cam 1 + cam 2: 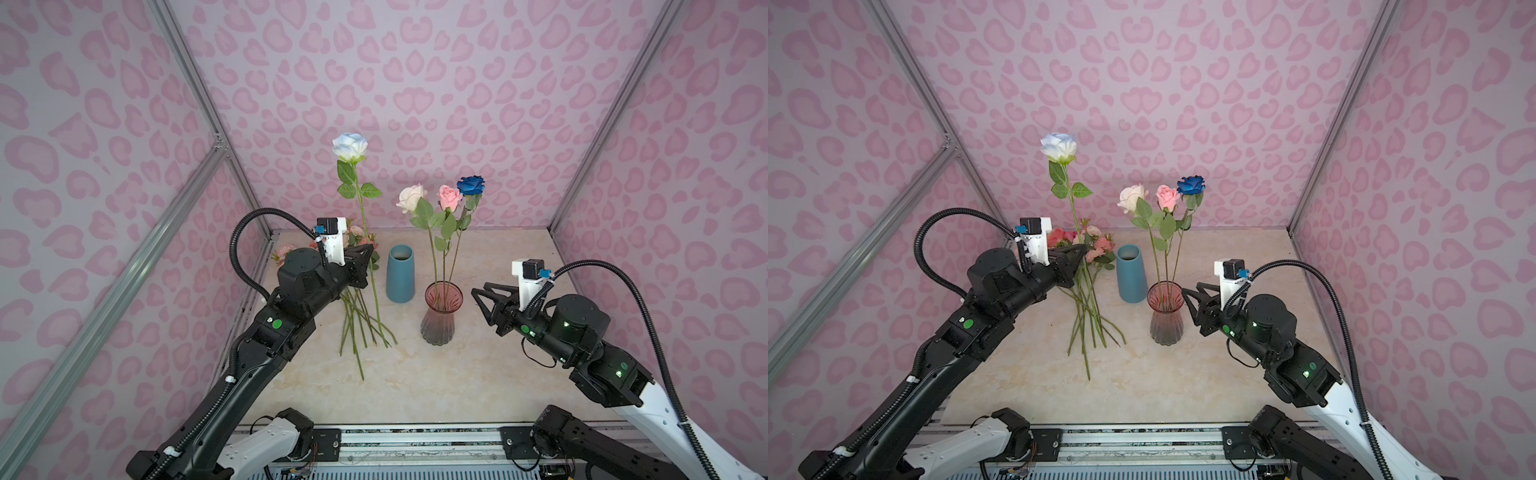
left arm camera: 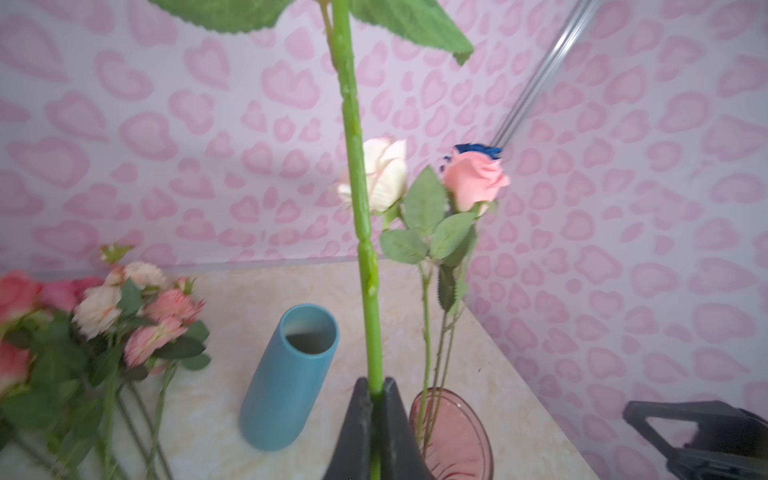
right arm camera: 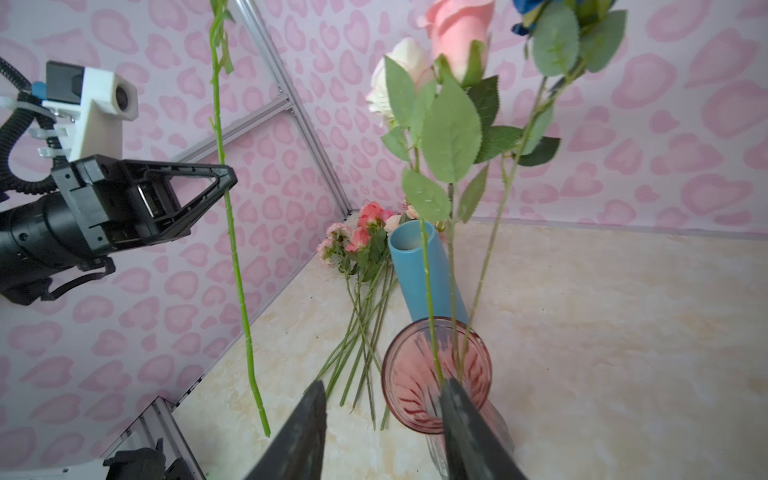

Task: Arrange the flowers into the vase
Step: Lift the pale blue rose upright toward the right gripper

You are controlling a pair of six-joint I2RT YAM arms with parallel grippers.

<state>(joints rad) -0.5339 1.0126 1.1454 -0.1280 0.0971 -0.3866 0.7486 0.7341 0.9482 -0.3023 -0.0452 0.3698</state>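
Left claw [image 1: 368, 250]: clamped on the stem of the pale blue rose [image 1: 350, 146], holding it upright left of centre, probably so its end can enter a vase straight.
Pink glass vase [image 1: 442, 320]: frame centre, already holding three roses [image 1: 449, 196].
Right claw [image 1: 478, 293]: jaws apart, empty, just right of this vase, perhaps to take the rose from the left claw.
Loose flowers [image 1: 1096, 249]: lying on the table [image 1: 498, 374] left of the teal vase [image 1: 400, 272], waiting.

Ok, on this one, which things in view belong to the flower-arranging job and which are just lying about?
In the job: pale blue rose in the left gripper; pink glass vase holding three roses; loose bunch on the table.
Lying about: blue vase, no flowers in it.
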